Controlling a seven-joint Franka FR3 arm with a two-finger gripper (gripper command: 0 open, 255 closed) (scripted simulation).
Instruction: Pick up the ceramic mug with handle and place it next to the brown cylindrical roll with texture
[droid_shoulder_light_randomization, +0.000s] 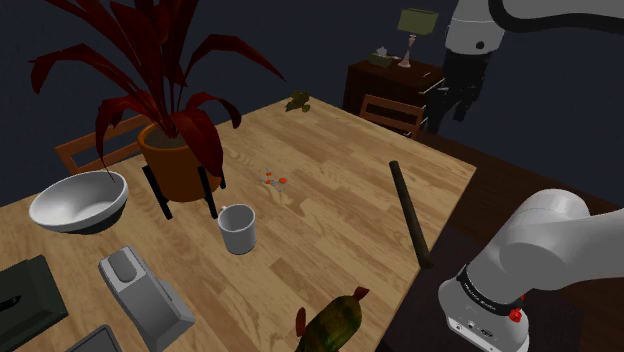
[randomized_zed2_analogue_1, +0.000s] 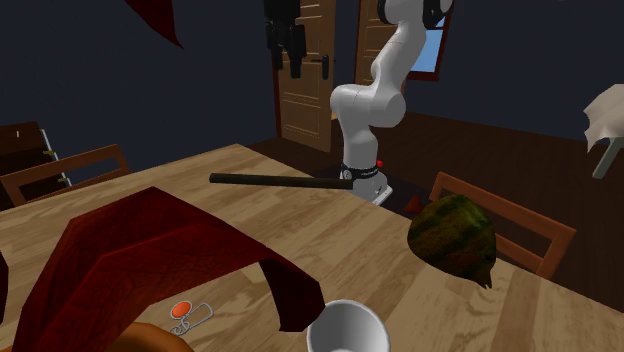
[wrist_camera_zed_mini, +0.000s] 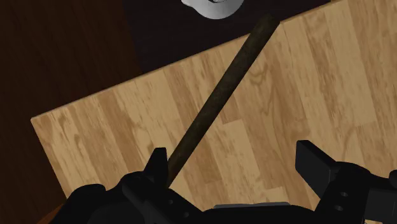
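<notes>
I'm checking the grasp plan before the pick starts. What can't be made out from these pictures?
- Mug: which way its handle faces. In the shoulder view the body may hide it, and the second exterior view's bottom edge cuts the mug off.
- Roll: one end, in the wrist view, hidden behind a finger of the gripper.
- Small red bits: shoulder view, too small to name.

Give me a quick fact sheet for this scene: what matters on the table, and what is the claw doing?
table: light wood
mug: pale, upright, near the table's middle
roll: long dark brown rod, lying flat by the table edge, apart from the mug
gripper: black, open, holding nothing, raised above the table edge near the roll
potted plant: red leaves, behind the mug
bowl: grey, beside the plant
progress: mug not yet picked up
</notes>
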